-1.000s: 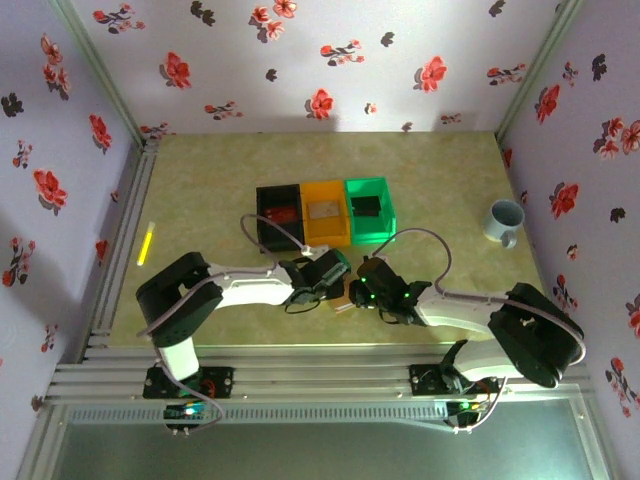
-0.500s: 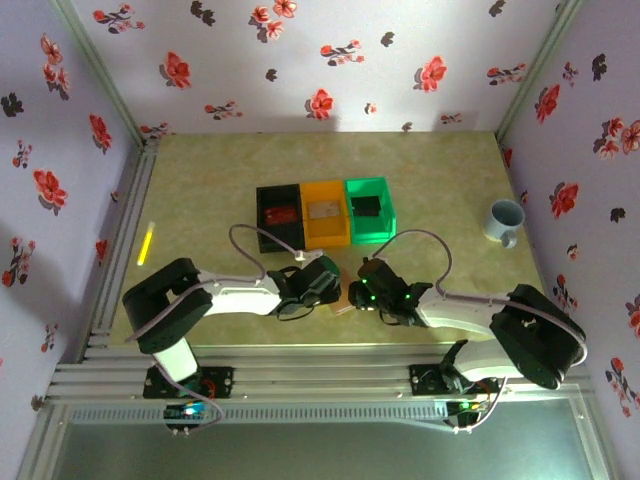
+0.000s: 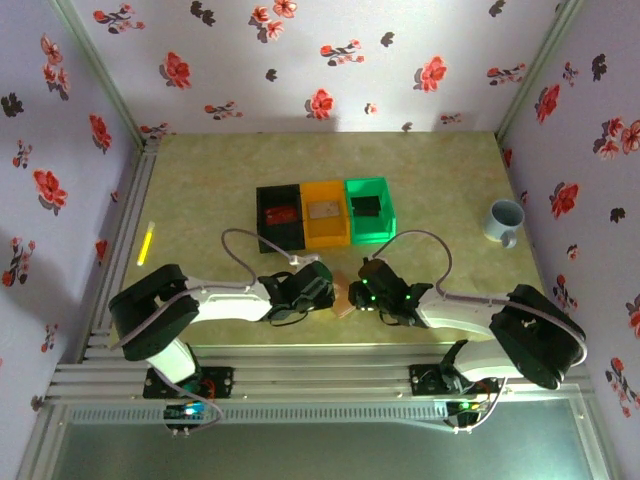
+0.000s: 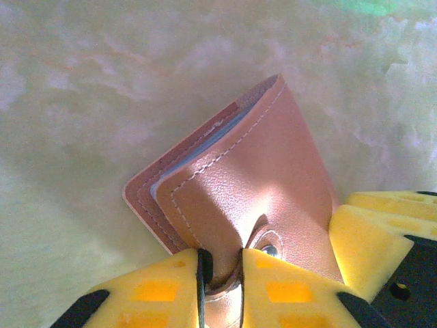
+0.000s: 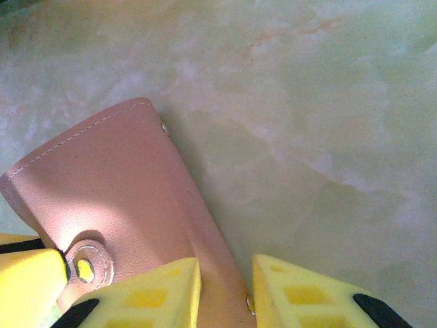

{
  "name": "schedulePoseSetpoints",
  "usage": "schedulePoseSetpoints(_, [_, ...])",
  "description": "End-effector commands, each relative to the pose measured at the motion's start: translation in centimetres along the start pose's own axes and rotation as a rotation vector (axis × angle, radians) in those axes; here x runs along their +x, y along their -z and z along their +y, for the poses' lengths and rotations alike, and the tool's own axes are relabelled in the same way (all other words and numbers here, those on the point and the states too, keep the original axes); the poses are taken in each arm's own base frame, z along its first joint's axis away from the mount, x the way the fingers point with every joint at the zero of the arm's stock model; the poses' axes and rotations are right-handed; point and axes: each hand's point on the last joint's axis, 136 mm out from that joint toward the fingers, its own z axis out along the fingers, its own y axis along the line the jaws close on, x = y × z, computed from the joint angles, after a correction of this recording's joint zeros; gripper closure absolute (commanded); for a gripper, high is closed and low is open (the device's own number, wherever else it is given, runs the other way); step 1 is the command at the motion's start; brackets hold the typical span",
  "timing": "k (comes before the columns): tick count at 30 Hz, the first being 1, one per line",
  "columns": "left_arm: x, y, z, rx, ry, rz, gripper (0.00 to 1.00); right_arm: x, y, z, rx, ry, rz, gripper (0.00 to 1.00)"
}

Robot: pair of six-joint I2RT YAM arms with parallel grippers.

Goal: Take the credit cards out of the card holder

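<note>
The card holder sits at the near middle of the bench, between the two arms and held up off the surface at one end. It is pinkish-brown with pale stitching. A thin grey-blue layer shows at its slightly parted edge, but I cannot tell whether that is lining or card. No card is out yet.

The left claw is pinched tight on the snap tab, its yellow fingers nearly meeting around the leather. The right claw grips the holder's other flap, with the leather filling the gap between its fingers.

Over the last second the left arm has drawn back to the left and its claw has narrowed onto the tab, while the right arm has barely moved. That suggests both grips are now set, and the next step looks like peeling the flaps apart to reach the cards.

Beyond, the black bin, orange bin and green bin stand in a row, well apart from a mug at the right.
</note>
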Motion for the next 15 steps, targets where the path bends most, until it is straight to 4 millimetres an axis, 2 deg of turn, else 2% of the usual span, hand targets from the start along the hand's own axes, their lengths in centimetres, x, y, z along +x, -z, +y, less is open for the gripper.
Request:
schedulePoseSetpoints(1, [2.3, 0.2, -0.5, 0.037, -0.049, 0.081, 1.00, 1.2, -0.1, -0.8, 0.022, -0.008, 0.036, 0.74])
schedulePoseSetpoints(5, [1.4, 0.9, -1.0, 0.043, -0.049, 0.068, 1.00, 1.1, 0.0, -0.5, 0.013, -0.008, 0.042, 0.73])
schedulePoseSetpoints(6, [1.0, 1.3, -1.0, 0.041, -0.040, 0.059, 0.97, 1.0, 0.2, -0.2, 0.007, -0.007, 0.047, 0.73])
schedulePoseSetpoints(7, [0.5, 1.6, -1.0, 0.043, -0.036, 0.048, 0.86, 1.0, 0.3, 0.0, 0.003, -0.008, 0.049, 0.73])
schedulePoseSetpoints(9, [-0.4, 2.4, -0.7, 0.047, -0.025, 0.024, 0.70, 0.7, 0.7, 0.3, 0.006, -0.017, 0.046, 0.73])
schedulePoseSetpoints(12, [-1.8, 3.9, -0.1, 0.052, -0.012, -0.016, 0.58, 0.0, 1.7, 0.8, 0.034, -0.025, 0.025, 0.71])
schedulePoseSetpoints(15, [-2.9, 5.3, 0.6, 0.049, -0.007, -0.050, 0.50, -0.9, 2.8, 1.3, 0.076, -0.031, 0.009, 0.70])
